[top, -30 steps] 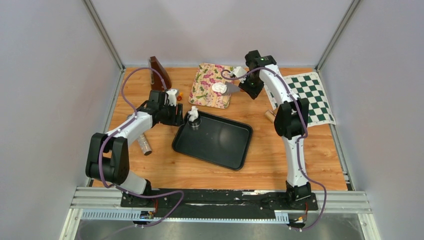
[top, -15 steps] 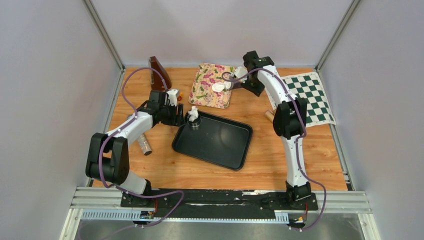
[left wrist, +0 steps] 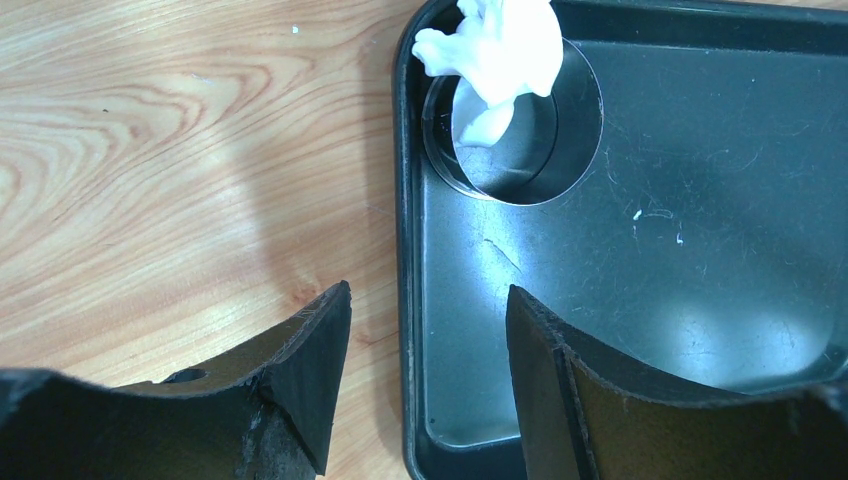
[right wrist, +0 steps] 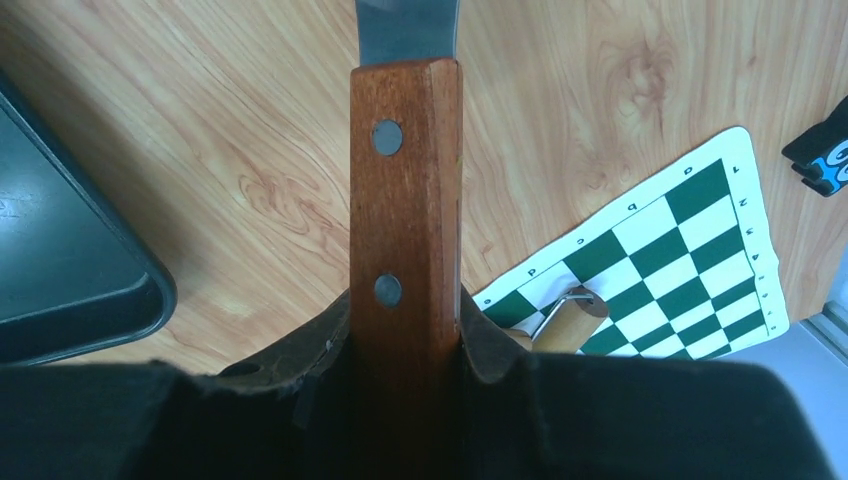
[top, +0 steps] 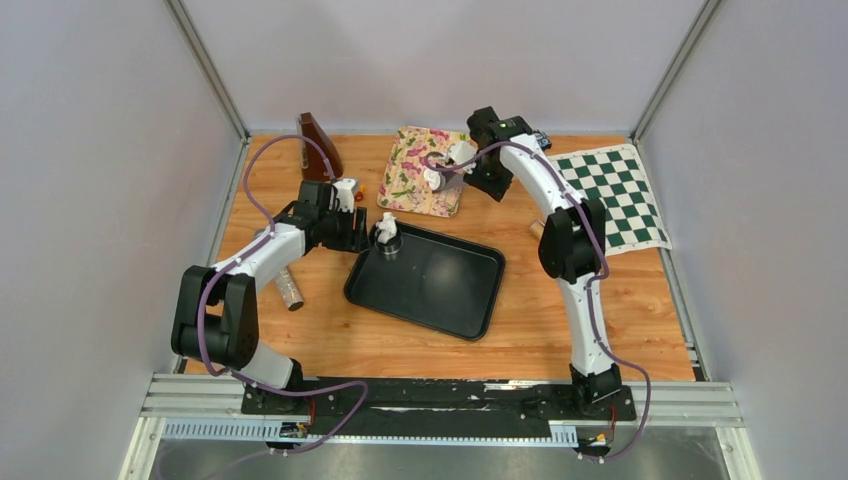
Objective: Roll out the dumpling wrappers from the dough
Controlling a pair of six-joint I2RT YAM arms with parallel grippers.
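I'm watching the left gripper (left wrist: 428, 300) hanging with its jaws spread and nothing between them, straddling the left rim of the black tray (left wrist: 700, 250). Just ahead of it, in the tray's corner, the ring cutter (left wrist: 585, 130) is standing with a ragged white dough lump (left wrist: 500, 45) draping over its far edge and down inside it.

The right gripper (right wrist: 405, 330) is pinching the wooden handle (right wrist: 405, 200) of a flat metal blade (right wrist: 405, 20), the handle sitting squarely between both fingers. From above, that arm is reaching over the floral mat (top: 405, 190) at the back of the wooden table (top: 520, 330). A small white round piece is lying on the mat right at the tool's tip. I'm taking it for one of the dumpling wrappers (top: 433, 178), though the gripper is hiding part of it and I can't tell whether the blade is touching it.

The checkered cloth (top: 610, 190) is lying to the right, well apart from the tray.
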